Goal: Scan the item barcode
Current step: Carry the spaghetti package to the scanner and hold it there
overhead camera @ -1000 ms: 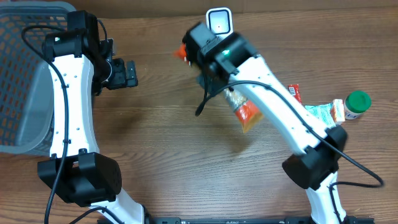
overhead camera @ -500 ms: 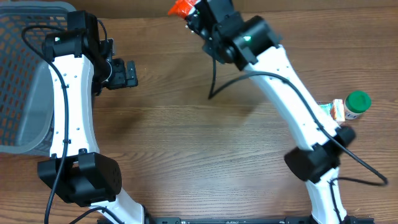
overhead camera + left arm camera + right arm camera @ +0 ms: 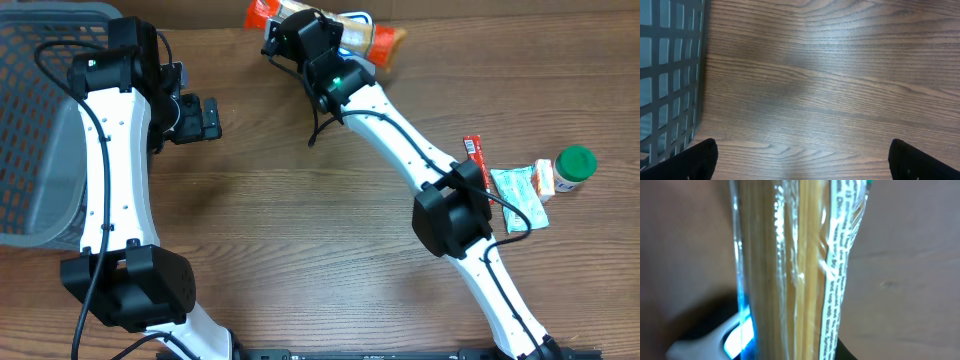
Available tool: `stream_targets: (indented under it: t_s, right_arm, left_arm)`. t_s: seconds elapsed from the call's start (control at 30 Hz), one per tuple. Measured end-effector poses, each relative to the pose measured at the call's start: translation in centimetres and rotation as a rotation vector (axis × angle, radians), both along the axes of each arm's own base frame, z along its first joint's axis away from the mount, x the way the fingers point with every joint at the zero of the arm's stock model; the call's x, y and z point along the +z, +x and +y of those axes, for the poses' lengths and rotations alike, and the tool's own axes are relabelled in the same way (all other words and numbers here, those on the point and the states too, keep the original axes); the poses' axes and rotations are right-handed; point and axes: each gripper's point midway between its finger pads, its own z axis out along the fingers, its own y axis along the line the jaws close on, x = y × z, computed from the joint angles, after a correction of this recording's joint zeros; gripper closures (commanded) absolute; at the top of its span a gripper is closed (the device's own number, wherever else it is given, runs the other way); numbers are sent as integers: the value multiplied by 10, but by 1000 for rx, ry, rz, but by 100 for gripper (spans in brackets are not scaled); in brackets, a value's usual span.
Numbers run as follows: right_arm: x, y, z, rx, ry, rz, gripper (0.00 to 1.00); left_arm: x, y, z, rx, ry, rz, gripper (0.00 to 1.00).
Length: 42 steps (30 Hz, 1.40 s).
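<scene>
On the table (image 3: pixel 300 240) at three o'clock, a green-capped bottle (image 3: pixel 575 165), some sachets (image 3: pixel 520 187) and a red stick pack (image 3: pixel 474 153) lie bunched together. At nine o'clock is the grey basket (image 3: pixel 40 120), with the left gripper (image 3: pixel 208 118) beside it, fingers wide apart and empty. Up at twelve, the right gripper (image 3: pixel 305 28) is clamped on the spaghetti packet (image 3: pixel 382 44), held crosswise over the scanner (image 3: pixel 725 340), blue light glowing on the wrapper.

nothing can be read for certain. the spaghetti packet (image 3: pixel 790 270) carries a white strip (image 3: pixel 837 275) of small black print along its 3 o'clock edge, too blurred to make out.
</scene>
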Motion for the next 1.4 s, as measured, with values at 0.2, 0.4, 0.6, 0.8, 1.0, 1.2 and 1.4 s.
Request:
stream_targets:
  t_s: [0.2, 0.4, 0.6, 0.8, 1.0, 1.2, 1.4]
  right_arm:
    - [8, 22, 9, -21, 65, -179, 97]
    - [-11, 30, 10, -12, -39, -220, 96]
    - [-41, 41, 11, 13, -114, -285, 96]
    - [-62, 49, 9, 49, -161, -317, 97]
    - [-60, 50, 10, 61, -157, -330, 96]
    - [-60, 51, 9, 56, -134, -328, 96]
    - [-45, 56, 1, 27, -66, -384, 96]
  left_arm:
    - [0, 0, 0, 0, 0, 0, 0]
    - [0, 0, 0, 0, 0, 0, 0]
    - [0, 0, 0, 0, 0, 0, 0]
    - [0, 0, 0, 0, 0, 0, 0]
    - [0, 0, 0, 0, 0, 0, 0]
    - [0, 0, 0, 0, 0, 0, 0]
    - [0, 0, 0, 0, 0, 0, 0]
